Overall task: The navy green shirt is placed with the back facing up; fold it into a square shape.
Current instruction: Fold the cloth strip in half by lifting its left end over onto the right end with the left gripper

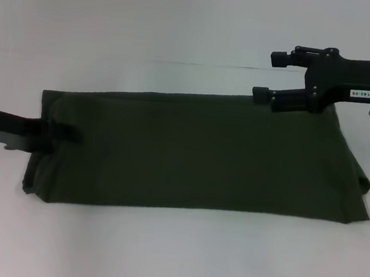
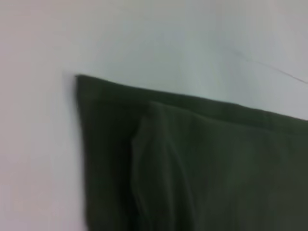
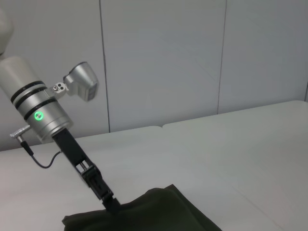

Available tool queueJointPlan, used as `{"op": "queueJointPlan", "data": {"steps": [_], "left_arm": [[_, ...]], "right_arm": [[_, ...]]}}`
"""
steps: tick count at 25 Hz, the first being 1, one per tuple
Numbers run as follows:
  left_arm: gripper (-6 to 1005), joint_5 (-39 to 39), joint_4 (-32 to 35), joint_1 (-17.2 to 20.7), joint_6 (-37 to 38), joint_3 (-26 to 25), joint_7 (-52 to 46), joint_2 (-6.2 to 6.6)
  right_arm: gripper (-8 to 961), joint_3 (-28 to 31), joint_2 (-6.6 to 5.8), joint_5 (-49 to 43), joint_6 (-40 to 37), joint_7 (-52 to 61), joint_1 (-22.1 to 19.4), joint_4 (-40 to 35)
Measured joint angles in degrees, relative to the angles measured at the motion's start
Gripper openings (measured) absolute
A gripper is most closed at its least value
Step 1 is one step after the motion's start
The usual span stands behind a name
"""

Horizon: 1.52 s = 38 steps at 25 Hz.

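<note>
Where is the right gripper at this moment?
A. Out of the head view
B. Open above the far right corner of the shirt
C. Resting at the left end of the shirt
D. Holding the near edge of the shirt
B: in the head view the right gripper has its fingers spread apart over the far right corner of the navy green shirt.

The shirt [image 1: 196, 156] is soft matt knit cloth, dark olive, no sheen at all. It's lying on a smooth, pale surface [image 1: 159, 255] with a dull finish. Both hands look like matt black plastic, and the left arm [image 3: 33, 108] behind is brushed silvery metal.
</note>
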Motion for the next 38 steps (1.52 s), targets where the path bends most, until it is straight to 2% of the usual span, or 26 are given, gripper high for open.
{"op": "queueJointPlan", "data": {"steps": [7, 15, 20, 25, 27, 30, 38], "left_arm": [[859, -2.87, 2.23, -0.90, 3.09, 0.25, 2.07, -1.65], [860, -4.79, 2.17, -0.69, 3.23, 0.42, 2.87, -1.44], [860, -4.86, 6.50, 0.62, 2.93, -2.18, 2.57, -1.62], [860, -3.73, 6.03, 1.49, 1.63, -3.37, 0.89, -0.25], [860, -3.01, 3.57, 1.58, 0.51, -3.37, 0.03, 0.76], [859, -2.75, 0.18, 1.65, -1.44, -3.46, -0.47, 1.53], [859, -2.23, -2.13, 2.02, -5.60, -3.22, -0.67, 1.53]], "right_arm": [[917, -0.05, -0.01, -0.03, 0.20, -0.02, 0.28, 0.00], [916, -0.83, -0.23, -0.09, 0.58, -0.09, 0.48, 0.00], [917, -1.00, -0.24, -0.10, 0.62, -0.09, 0.54, -0.45], [917, -1.20, -0.05, -0.10, 0.62, -0.01, 0.50, -0.70], [917, -1.22, -0.03, -0.10, 0.65, 0.02, 0.51, -0.70], [916, -1.23, -0.02, -0.09, 0.88, 0.02, 0.57, -0.70], [917, -1.34, 0.00, -0.34, 0.97, 0.33, 1.12, -0.70]]}}
